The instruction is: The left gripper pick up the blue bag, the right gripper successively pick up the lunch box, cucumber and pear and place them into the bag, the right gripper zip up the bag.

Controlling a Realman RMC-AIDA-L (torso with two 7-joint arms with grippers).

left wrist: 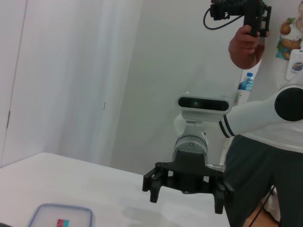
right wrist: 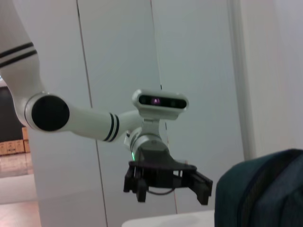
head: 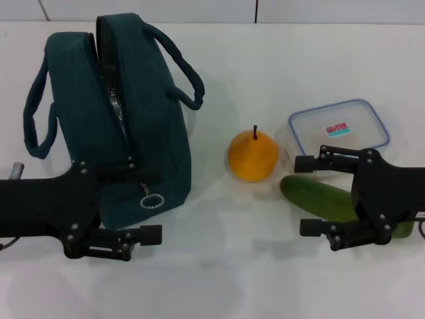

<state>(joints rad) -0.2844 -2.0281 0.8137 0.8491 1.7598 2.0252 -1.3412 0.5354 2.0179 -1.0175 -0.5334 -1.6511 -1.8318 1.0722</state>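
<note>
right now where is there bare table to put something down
Bare table runs along the near edge between the left gripper and right gripper, and beyond the pear toward the far edge. It is crowded on the right, where pear, cucumber and lunch box sit close together. The bag fills the left.

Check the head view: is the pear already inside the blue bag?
No. The pear sits on the table between the blue bag and the lunch box.
</note>
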